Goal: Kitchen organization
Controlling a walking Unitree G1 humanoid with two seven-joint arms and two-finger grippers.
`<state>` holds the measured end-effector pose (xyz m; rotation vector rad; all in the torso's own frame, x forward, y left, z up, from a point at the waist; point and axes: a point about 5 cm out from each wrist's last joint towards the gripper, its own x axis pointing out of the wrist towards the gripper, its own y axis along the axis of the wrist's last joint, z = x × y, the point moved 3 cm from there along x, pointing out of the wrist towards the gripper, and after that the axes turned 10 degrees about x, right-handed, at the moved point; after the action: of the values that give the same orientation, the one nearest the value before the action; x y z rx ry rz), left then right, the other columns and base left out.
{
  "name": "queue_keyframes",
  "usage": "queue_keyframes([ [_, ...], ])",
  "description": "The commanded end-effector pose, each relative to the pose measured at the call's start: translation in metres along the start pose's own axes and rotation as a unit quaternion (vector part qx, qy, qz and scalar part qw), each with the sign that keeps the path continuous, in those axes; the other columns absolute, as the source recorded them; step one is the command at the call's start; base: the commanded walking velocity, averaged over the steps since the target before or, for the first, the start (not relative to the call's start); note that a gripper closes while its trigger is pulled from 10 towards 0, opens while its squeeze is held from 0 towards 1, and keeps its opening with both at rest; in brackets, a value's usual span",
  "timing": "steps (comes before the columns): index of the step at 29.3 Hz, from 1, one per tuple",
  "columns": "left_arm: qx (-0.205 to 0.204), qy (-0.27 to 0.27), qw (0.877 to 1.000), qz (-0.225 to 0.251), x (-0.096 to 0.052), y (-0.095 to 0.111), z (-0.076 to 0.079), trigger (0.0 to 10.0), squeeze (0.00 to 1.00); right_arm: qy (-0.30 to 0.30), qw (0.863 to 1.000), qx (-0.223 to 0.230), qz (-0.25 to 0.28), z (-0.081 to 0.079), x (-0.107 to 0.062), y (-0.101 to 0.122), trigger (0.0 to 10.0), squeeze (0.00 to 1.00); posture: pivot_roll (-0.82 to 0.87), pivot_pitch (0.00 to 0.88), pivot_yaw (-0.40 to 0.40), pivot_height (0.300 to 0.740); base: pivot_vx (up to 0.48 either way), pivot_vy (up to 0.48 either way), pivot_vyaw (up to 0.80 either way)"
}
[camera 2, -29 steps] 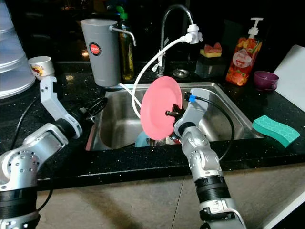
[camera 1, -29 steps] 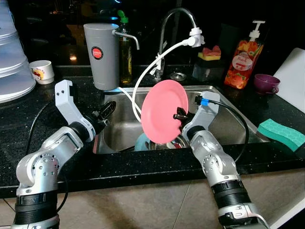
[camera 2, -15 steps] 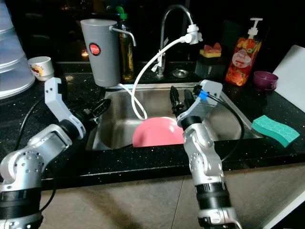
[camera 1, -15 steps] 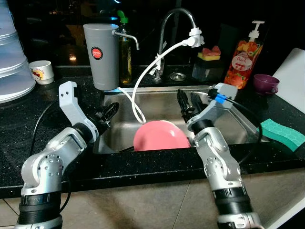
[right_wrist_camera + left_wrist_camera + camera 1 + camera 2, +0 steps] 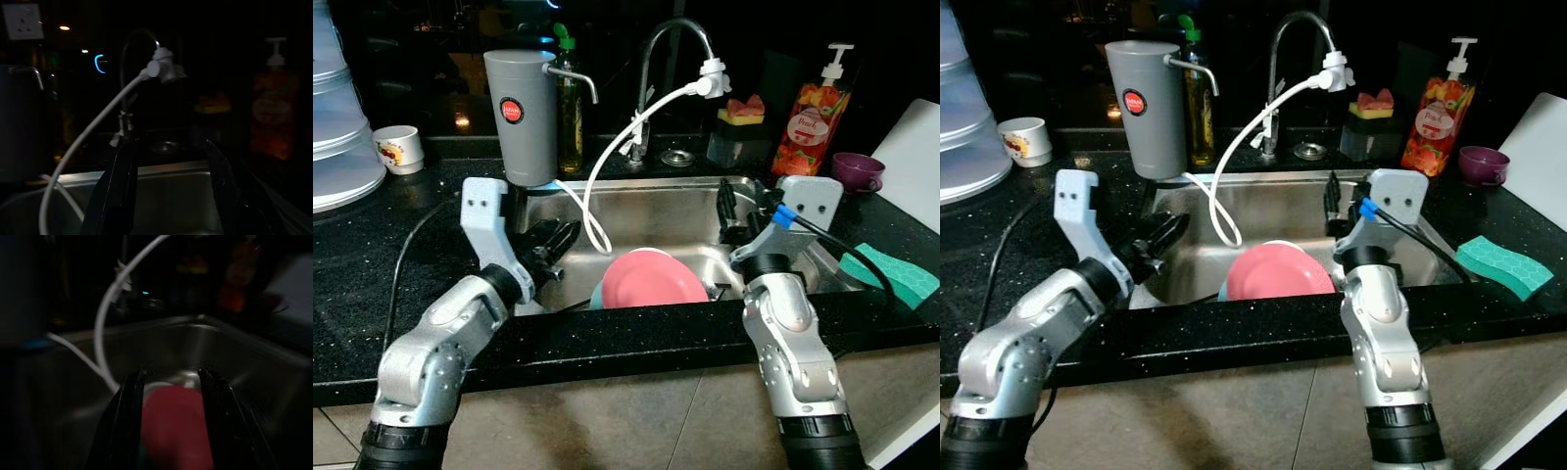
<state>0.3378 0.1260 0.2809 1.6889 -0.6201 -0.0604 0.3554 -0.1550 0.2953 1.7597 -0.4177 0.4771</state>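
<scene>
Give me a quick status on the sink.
Left gripper open at sink's left edge. Right gripper open, empty, above sink. Pink plate lying in sink. White hose hangs between the grippers.

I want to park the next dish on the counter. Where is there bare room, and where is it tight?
Bare black counter lies left of the sink, in front of the white cup and grey water filter. A smaller patch lies between the purple cup and green sponge. Behind the faucet it is crowded; the pink plate fills the sink's front.
</scene>
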Motion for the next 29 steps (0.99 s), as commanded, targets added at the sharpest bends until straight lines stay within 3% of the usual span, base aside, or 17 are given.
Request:
queue_keyframes([
  [1,0.068,0.031,0.997,0.006,0.000,0.000,0.001,10.0,0.00,-0.005,1.000,-0.008,0.000,0.001,-0.004,0.001,10.0,0.00,0.01,0.116,-0.027,0.740,0.000,0.000,0.00],
  [4,0.091,0.052,0.994,0.013,0.001,0.002,0.001,10.0,0.00,-0.006,1.000,-0.009,0.001,0.000,-0.005,0.001,10.0,0.00,0.01,0.116,-0.027,0.740,0.000,0.000,0.00],
  [11,0.099,0.091,0.991,0.003,0.002,-0.003,-0.005,10.0,0.00,-0.007,1.000,-0.004,-0.003,-0.003,-0.005,0.000,10.0,0.00,0.01,0.116,-0.025,0.740,0.000,0.000,0.00],
  [16,0.138,0.118,0.983,0.019,0.002,-0.001,-0.007,10.0,0.00,-0.011,1.000,-0.002,-0.006,-0.002,-0.005,0.000,10.0,0.00,0.01,0.117,-0.024,0.740,0.000,0.000,0.00],
  [23,0.158,0.140,0.977,0.033,-0.001,0.001,-0.002,10.0,0.00,-0.010,1.000,-0.002,-0.007,-0.003,-0.006,0.000,10.0,0.00,0.01,0.117,-0.024,0.740,0.000,0.000,0.00],
  [28,0.132,0.149,0.979,0.035,-0.004,0.000,0.002,10.0,0.00,-0.004,1.000,-0.003,-0.010,-0.006,-0.006,0.000,10.0,0.00,0.01,0.117,-0.024,0.740,0.000,0.000,0.00],
  [29,0.058,0.145,0.987,0.029,-0.005,-0.004,0.006,10.0,0.00,0.001,1.000,-0.003,-0.016,-0.008,-0.009,-0.002,10.0,0.00,0.01,0.117,-0.025,0.740,0.000,0.000,0.00],
])
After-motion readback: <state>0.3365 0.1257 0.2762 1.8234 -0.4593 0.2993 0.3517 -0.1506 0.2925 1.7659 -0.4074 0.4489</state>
